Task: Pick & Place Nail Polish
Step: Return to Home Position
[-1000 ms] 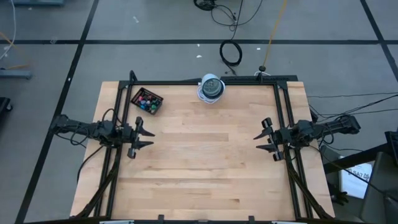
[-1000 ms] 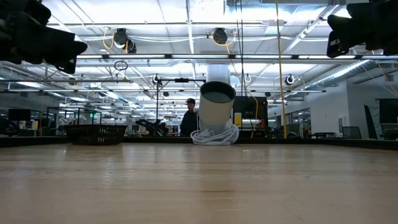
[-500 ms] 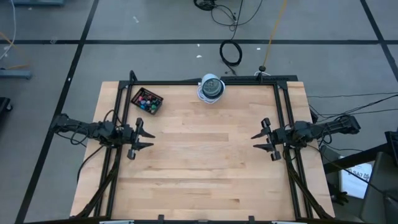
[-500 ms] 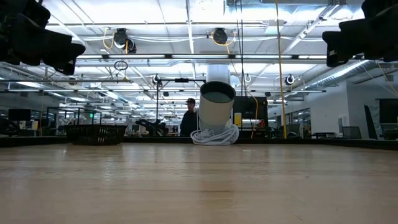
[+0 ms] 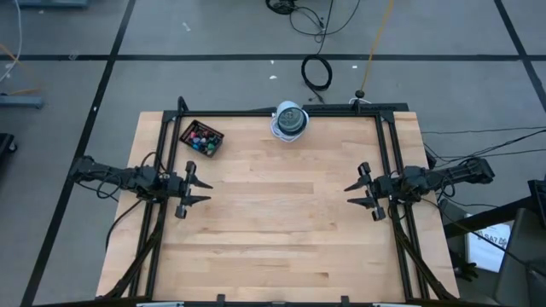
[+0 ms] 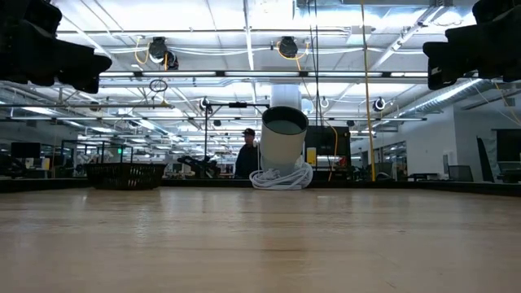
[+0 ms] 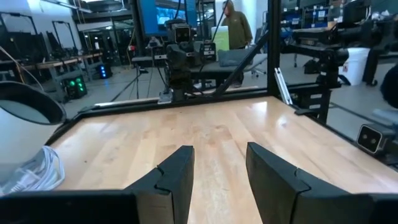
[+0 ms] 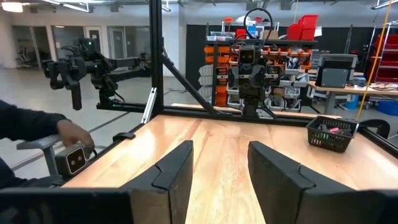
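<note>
Several nail polish bottles [image 5: 200,138], seen as small coloured dots, stand inside a small black tray [image 5: 213,135] near the table's far left corner. The right wrist view shows the same tray [image 8: 333,134] as a mesh basket with something pink in it. My left gripper [image 5: 198,189] hovers level at the table's left side, open and holding nothing [image 7: 221,168]. My right gripper [image 5: 357,190] hovers at the right side facing it, also open with nothing between its fingers [image 8: 221,165]. Both are well away from the tray.
A white cylindrical device [image 5: 290,120] with a coiled white cable at its base stands at the middle of the far edge. A black frame [image 5: 281,112] runs along the far, left and right edges. A person's hand [image 8: 71,134] shows beyond the table.
My right gripper has tipped a little at the wrist, and its fingers reach slightly farther toward the table's middle. The bottles and the tray have stayed in place.
</note>
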Controlling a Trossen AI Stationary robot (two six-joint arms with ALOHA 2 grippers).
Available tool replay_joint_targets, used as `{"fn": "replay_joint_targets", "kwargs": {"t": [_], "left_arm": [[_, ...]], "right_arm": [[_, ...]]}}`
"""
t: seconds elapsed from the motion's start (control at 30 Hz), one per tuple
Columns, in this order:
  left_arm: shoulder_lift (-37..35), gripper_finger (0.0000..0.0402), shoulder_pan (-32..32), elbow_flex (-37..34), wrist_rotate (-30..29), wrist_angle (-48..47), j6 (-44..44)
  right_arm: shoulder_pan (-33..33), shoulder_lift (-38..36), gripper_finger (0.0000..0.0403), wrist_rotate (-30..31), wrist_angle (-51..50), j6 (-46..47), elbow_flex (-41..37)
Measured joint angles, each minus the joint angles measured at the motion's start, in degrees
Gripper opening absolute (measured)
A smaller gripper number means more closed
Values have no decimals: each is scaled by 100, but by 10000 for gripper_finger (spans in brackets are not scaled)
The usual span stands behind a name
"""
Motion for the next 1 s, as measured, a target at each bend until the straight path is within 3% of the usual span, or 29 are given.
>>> {"fn": "replay_joint_targets", "kwargs": {"t": [1.0], "left_arm": [[0, 145, 0, -11, 0, 112, -13]], "right_arm": [[0, 0, 146, -2, 0, 2, -4]]}}
